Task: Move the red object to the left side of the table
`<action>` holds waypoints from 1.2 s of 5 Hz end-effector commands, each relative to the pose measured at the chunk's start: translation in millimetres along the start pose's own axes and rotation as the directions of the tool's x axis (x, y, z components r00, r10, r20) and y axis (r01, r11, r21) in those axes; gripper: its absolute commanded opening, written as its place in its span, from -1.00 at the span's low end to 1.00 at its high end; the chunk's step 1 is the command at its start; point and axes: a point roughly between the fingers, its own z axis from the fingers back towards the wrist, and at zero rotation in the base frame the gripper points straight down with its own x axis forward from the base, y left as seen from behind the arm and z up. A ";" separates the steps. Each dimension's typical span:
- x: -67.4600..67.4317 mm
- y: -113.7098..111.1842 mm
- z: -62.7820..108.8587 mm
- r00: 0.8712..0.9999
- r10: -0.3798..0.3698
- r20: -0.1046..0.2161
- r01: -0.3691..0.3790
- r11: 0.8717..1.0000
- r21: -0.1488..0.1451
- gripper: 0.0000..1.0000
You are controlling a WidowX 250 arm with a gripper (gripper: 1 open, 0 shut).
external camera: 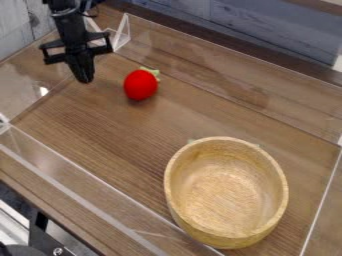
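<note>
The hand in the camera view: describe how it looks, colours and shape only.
The hand is black, with a wider cross-shaped body and narrow black fingers tapering downward. Above it a dark wrist section rises out of the picture. No cables or markings can be made out.

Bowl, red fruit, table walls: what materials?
Bowl: light wood, matte, visible grain. Red object: probably plastic, smooth with a slight sheen, green top. Table: wood-grain surface, possibly laminate. Walls: clear acrylic-like sheet, see-through with reflections.
</note>
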 end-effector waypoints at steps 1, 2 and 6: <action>15.1 -5.5 32.3 0.997 0.023 0.069 -0.023 1.000 -0.008 -1.00; 2.6 -18.4 29.0 0.998 0.015 0.063 -0.015 1.000 -0.009 -1.00; -6.0 -21.7 17.5 0.999 -0.020 0.037 0.020 1.000 0.015 -1.00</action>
